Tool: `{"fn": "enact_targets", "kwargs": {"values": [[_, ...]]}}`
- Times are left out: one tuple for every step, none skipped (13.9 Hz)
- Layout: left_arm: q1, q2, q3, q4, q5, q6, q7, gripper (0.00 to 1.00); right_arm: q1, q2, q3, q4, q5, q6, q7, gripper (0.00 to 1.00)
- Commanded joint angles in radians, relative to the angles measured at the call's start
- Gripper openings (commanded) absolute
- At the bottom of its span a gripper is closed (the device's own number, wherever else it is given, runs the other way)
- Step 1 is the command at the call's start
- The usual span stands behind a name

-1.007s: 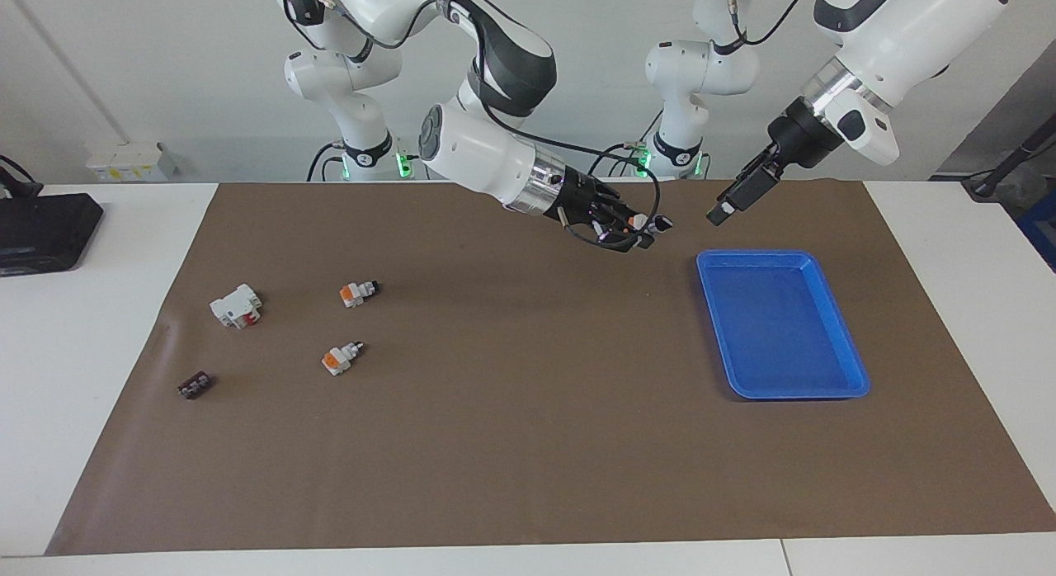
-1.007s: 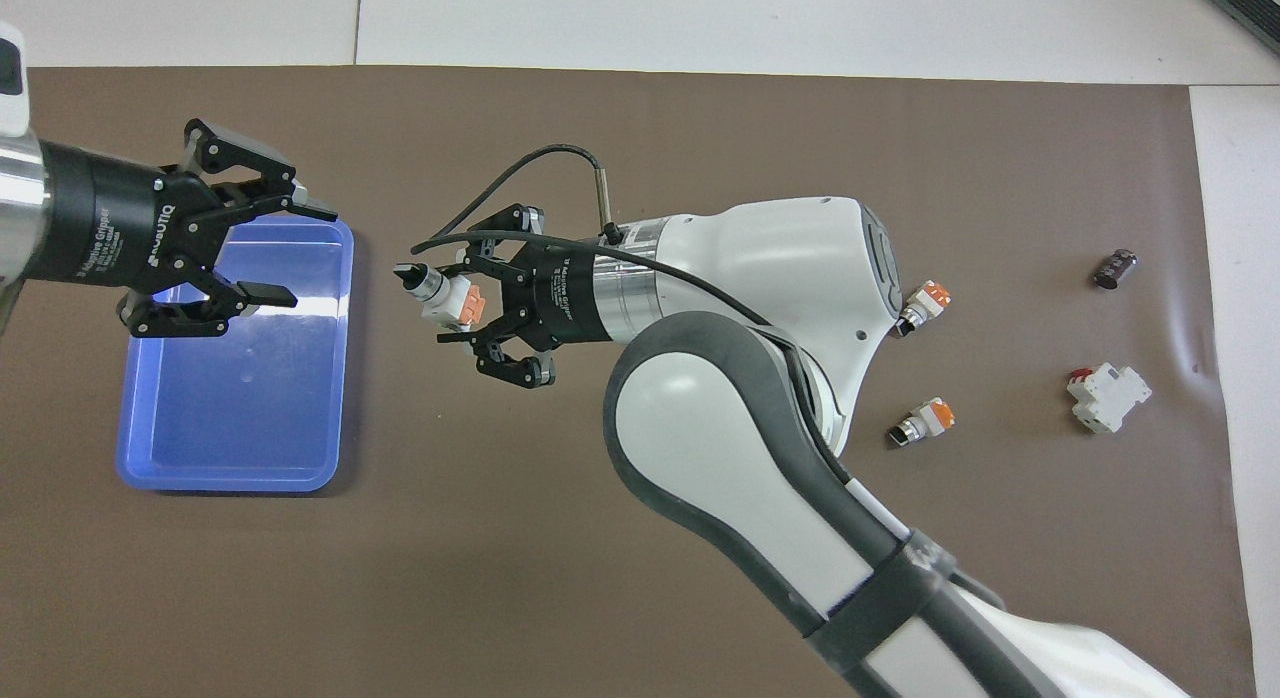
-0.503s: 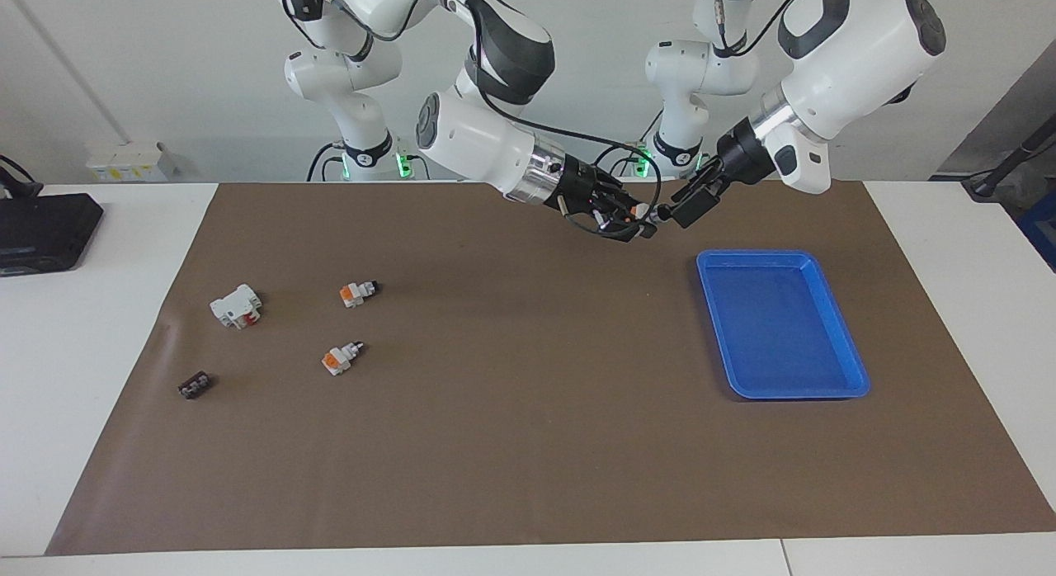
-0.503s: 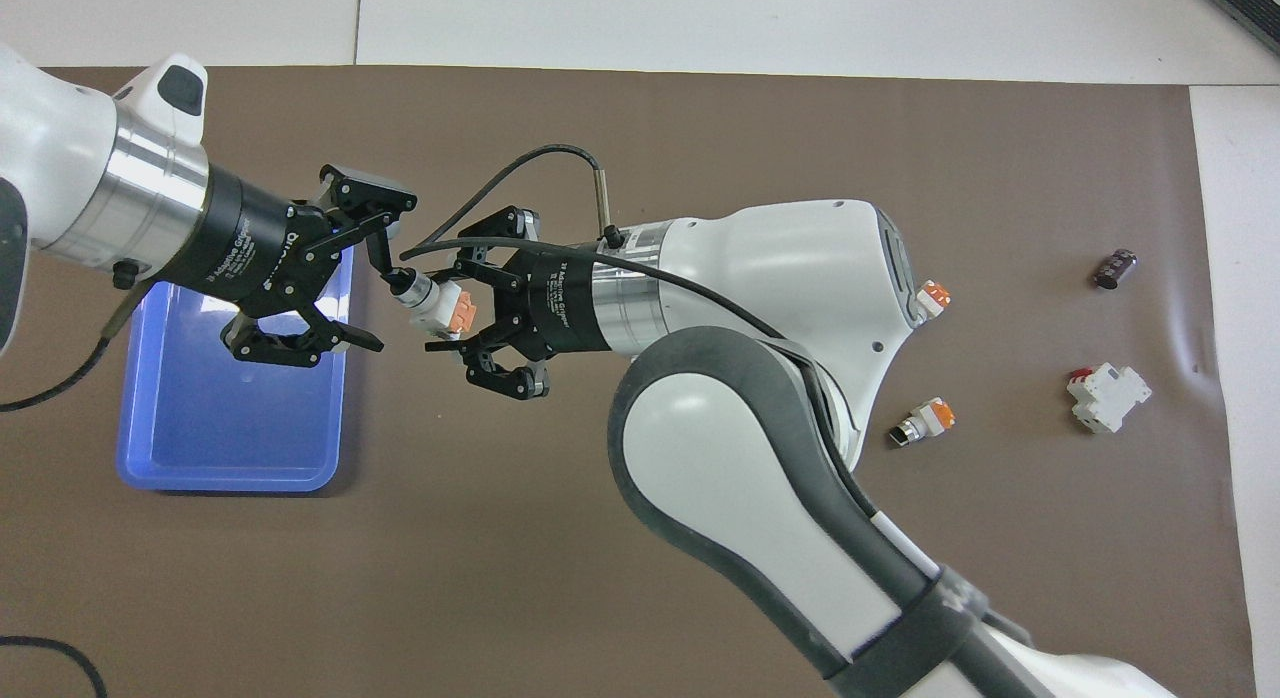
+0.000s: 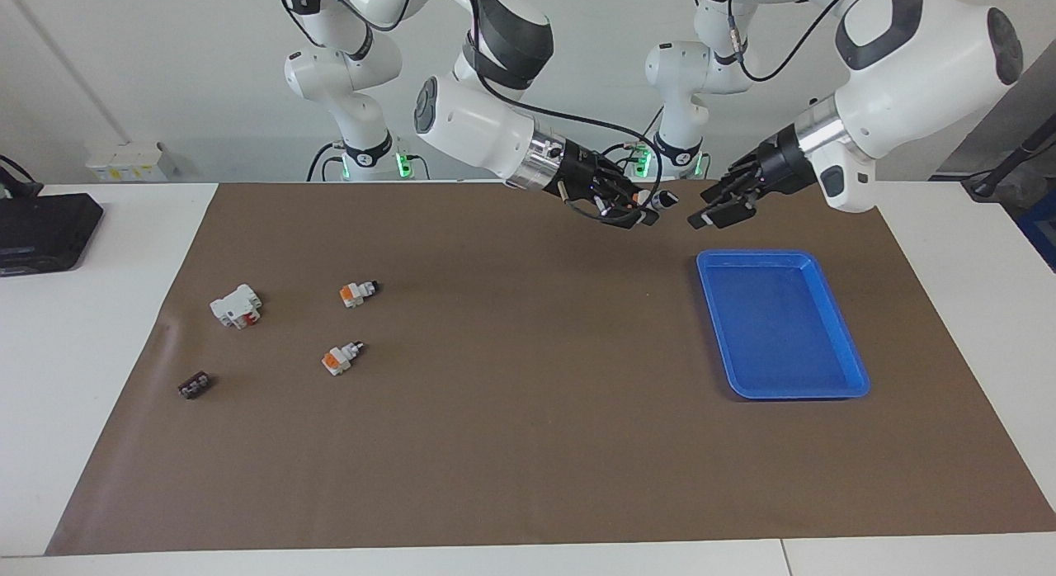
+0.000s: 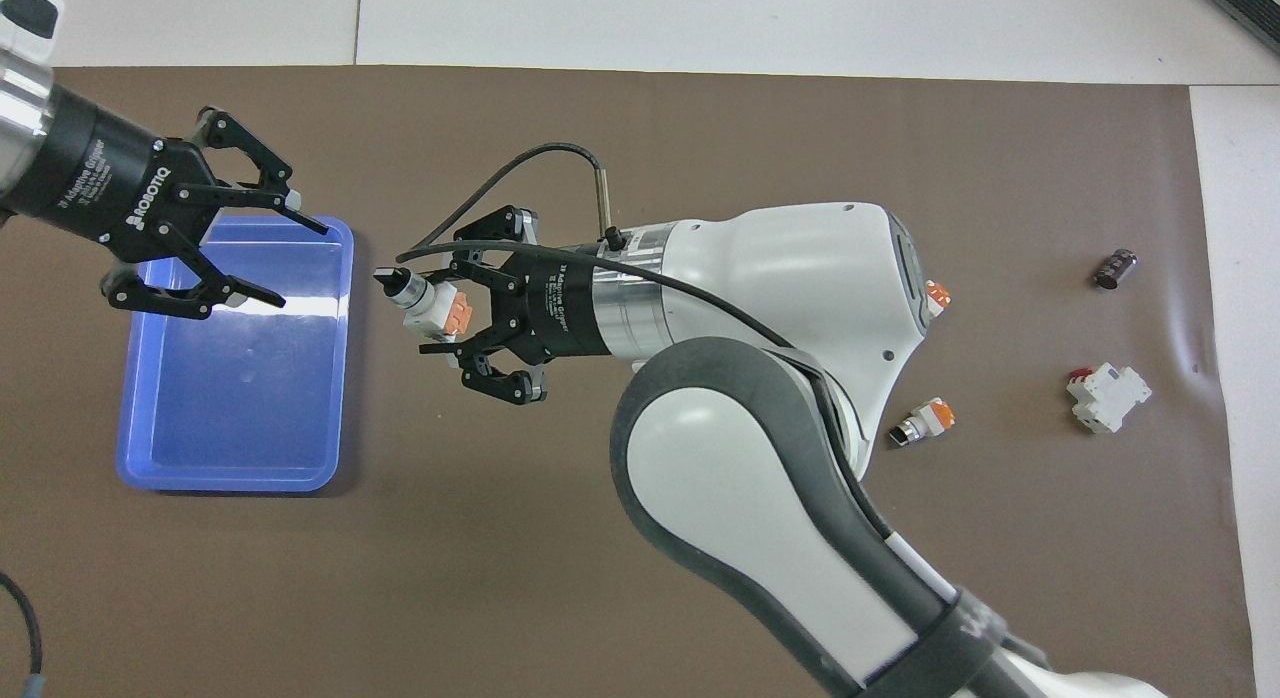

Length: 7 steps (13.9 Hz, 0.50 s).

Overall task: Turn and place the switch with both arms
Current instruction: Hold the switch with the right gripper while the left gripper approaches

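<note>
The right end effector [image 6: 440, 313] is clamped on the switch [image 6: 432, 303], holding it in the air over the brown mat, black knob pointing at nine o'clock in the overhead view toward the blue tray [image 6: 140, 458]. The left end effector [image 6: 255, 258] hangs over the tray's nearer-to-knob edge, fingers apart and empty, clear of the knob.

Judging progress: the pick-up is done, but the knob turn is still to come, though the knob's setting is too small to read with any confidence. What is left after that is setting the switch down, presumably in the tray, which holds nothing yet. Two more switches [image 5: 357, 293] [image 5: 340, 357], a white block with a red part [image 5: 236, 305] and a small dark piece [image 5: 195, 385] lie on the bench at the right arm's end.

Half a second earlier the left fingers were right at the knob; they have since drawn back toward nine o'clock. The right arm has barely shifted.
</note>
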Motion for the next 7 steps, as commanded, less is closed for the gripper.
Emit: {"fn": "enact_targets", "kwargs": {"values": [[0.011, 0.021, -0.003, 0.064, -0.042, -0.037, -0.099, 0.57, -0.004, -0.02, 0.003, -0.017, 0.022, 0.003, 0.011, 0.0], [0.007, 0.018, -0.005, 0.064, -0.048, -0.04, -0.133, 0.55, -0.004, -0.022, 0.003, -0.017, 0.022, 0.003, 0.011, 0.0], [-0.003, 0.016, -0.007, 0.064, -0.05, -0.048, -0.169, 0.54, -0.004, -0.022, 0.003, -0.017, 0.022, 0.003, 0.011, 0.0], [-0.012, 0.016, -0.019, 0.064, -0.058, -0.046, -0.205, 0.52, -0.002, -0.022, 0.003, -0.019, 0.022, 0.003, 0.011, 0.0], [-0.018, 0.018, -0.032, 0.064, -0.059, -0.043, -0.242, 0.49, -0.004, -0.022, 0.003, -0.019, 0.022, 0.003, 0.011, 0.0], [-0.032, 0.018, -0.034, 0.064, -0.059, -0.042, -0.265, 0.48, -0.004, -0.022, 0.003, -0.019, 0.022, 0.003, 0.012, 0.0], [-0.05, 0.021, -0.036, 0.07, -0.058, -0.042, -0.294, 0.47, -0.004, -0.022, 0.003, -0.019, 0.022, 0.003, 0.012, 0.0]]}}
